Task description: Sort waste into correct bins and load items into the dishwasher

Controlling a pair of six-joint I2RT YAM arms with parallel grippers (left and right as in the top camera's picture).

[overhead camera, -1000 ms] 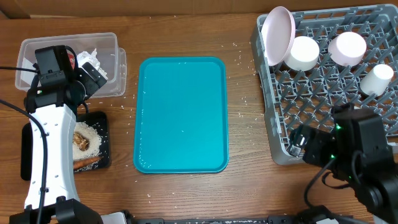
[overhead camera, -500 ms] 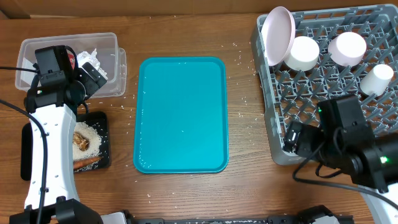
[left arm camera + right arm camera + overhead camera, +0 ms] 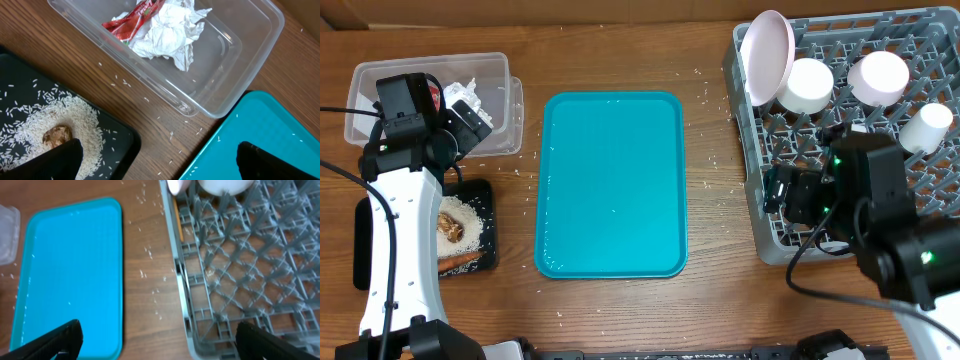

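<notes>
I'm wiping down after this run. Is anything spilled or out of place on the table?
Yes. Loose rice grains lie scattered on the wood between the black tray and the clear bin, a few on the teal tray, and more beside the dish rack. Nothing else looks askew.

A: Entry: any readable text, labels or numbers, in any view?
B: None legible.
A: Closest candidate?
B: Red wrapper (image 3: pixel 131 19) in the clear plastic bin (image 3: pixel 240 60), left wrist view. White lettering shows on it, but it is crumpled and too blurred to make out a word.
</notes>
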